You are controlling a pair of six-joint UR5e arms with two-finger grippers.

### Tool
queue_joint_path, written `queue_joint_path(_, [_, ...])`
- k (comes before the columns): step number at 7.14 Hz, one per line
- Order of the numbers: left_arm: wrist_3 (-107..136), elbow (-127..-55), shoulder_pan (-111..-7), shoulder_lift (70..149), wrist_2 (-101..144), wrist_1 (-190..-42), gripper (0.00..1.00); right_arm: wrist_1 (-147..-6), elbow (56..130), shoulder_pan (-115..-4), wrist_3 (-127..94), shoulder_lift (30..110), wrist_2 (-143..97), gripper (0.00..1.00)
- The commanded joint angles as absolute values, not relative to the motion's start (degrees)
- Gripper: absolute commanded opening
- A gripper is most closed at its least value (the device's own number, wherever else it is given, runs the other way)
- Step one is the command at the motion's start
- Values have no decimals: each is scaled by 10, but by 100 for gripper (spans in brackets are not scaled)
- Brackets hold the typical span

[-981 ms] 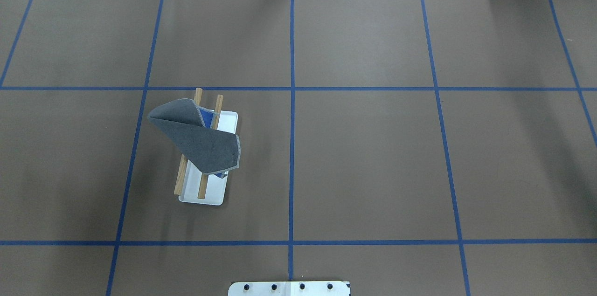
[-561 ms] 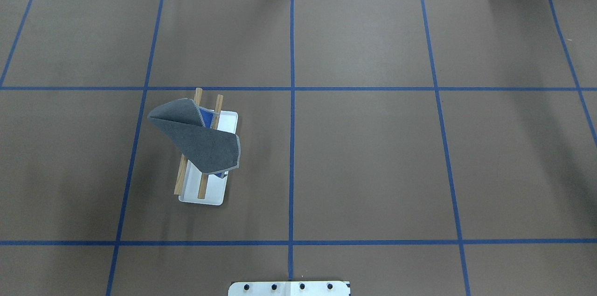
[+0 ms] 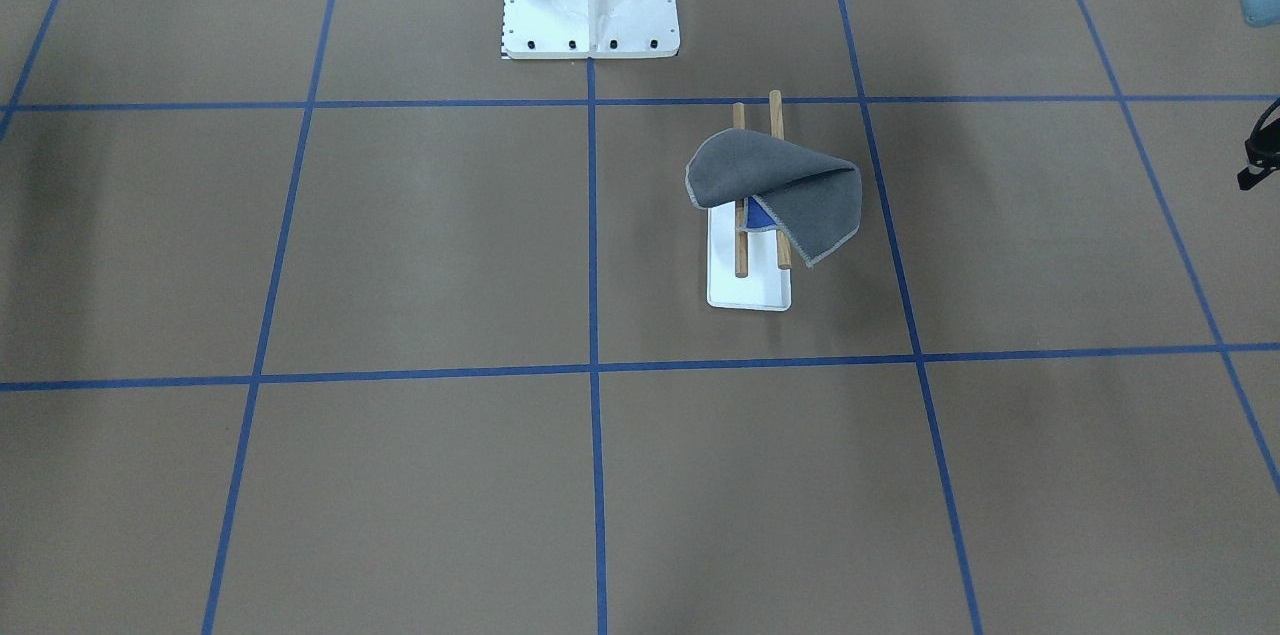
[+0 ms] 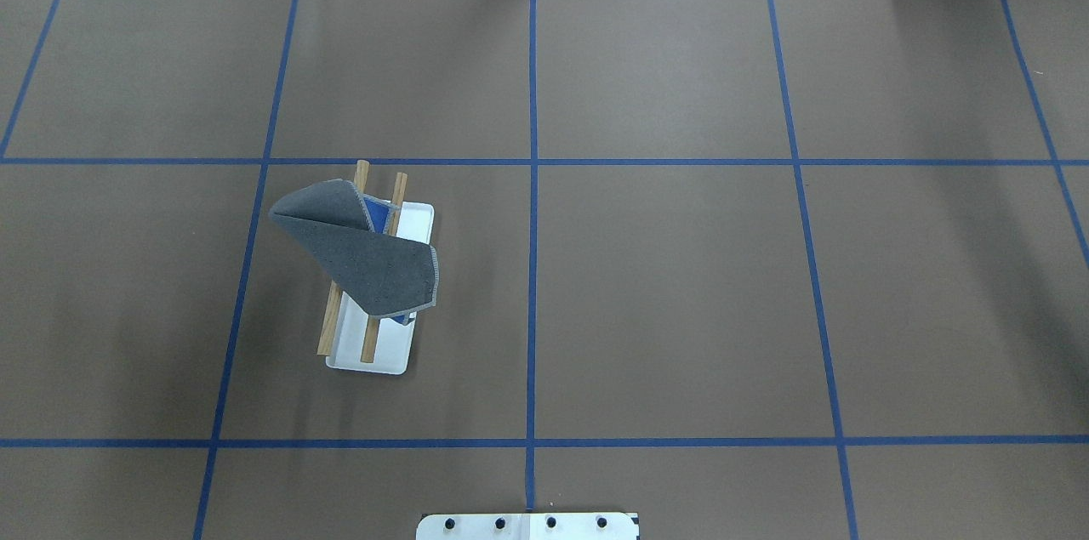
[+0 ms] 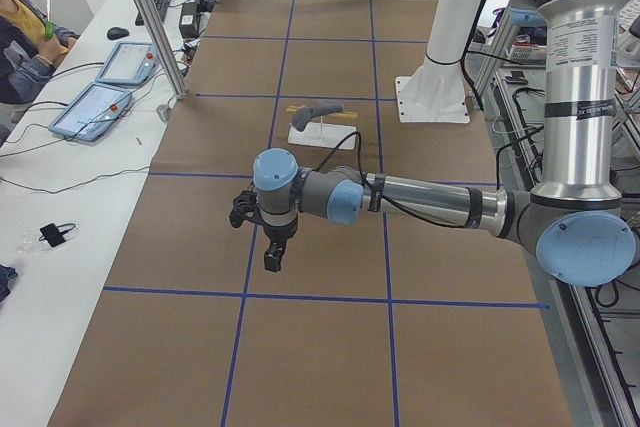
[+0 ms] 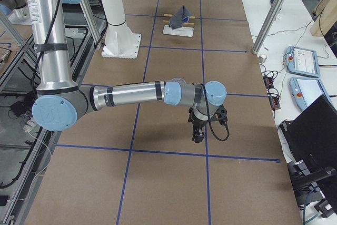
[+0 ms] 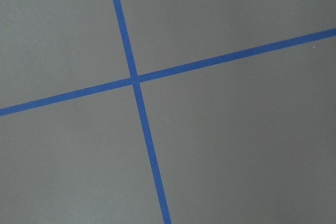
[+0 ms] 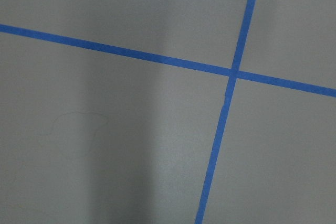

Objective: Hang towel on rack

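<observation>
On brown paper cover (image 4: 681, 293), blue tape grid (image 4: 533, 98); towel (image 4: 366, 255) draped over rack (image 4: 371, 340).

Brown paper table cover (image 4: 681, 310) is lying flat under even light, blue tape lines (image 4: 533, 268) crossing it in a grid. A white side bench (image 5: 40, 287) is running alongside, with a silver aluminium post (image 5: 152, 22) rising at its edge.

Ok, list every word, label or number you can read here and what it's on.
Nothing here is legible.
left arm's upright tube: has a printed label, too small to read.
right arm's upright tube: has a printed label, too small to read.
towel and rack: no text visible.
</observation>
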State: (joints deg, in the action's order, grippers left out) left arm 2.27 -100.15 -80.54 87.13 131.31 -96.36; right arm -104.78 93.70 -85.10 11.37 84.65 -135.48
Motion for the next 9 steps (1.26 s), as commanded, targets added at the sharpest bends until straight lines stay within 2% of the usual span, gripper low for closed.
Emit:
queue_joint_path(1, [22,-1003,-805,873,1318,-967,98,-1048,937,-851,106,841,-1359,100])
queue_joint_path(3, [22,-1033,-805,872,1317,-966,98,-1023,935,-851,111,845,-1362,100])
queue_joint_path(9, [18,-1050,-806,837,1319,-968,98,-1016,940,-851,111,858,-1403,100])
